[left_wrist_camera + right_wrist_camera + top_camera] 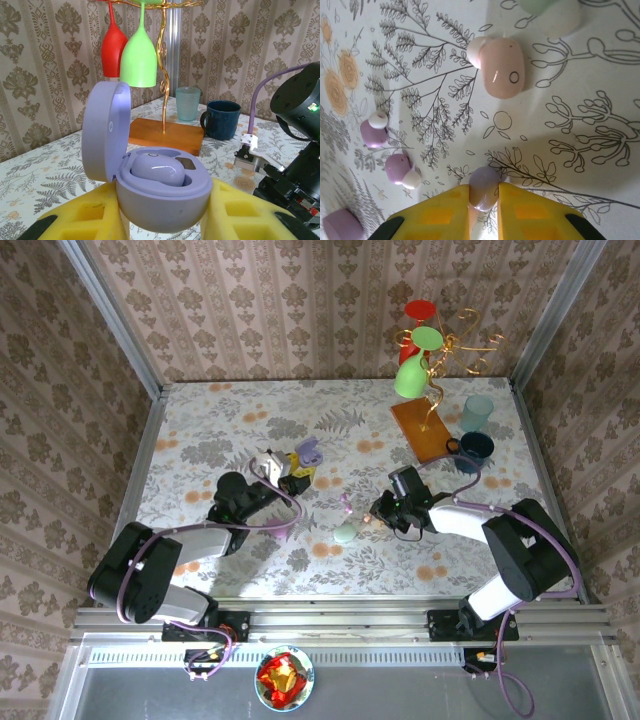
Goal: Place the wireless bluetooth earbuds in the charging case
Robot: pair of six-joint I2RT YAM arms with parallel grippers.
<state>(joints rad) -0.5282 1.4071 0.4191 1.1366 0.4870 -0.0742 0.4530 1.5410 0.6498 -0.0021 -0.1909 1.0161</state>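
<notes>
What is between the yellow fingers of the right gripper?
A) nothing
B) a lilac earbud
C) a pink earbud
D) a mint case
B: in the right wrist view the right gripper is closed on a lilac earbud, while the pink earbud lies free on the table; the left gripper holds the lilac case.

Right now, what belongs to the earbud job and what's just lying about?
Job: open lilac plastic charging case in left pincer; lilac plastic earbud in right pincer; pink plastic earbud.
Lying about: navy handled mug; teal ribbed tumbler; hanging red goblet.
</notes>
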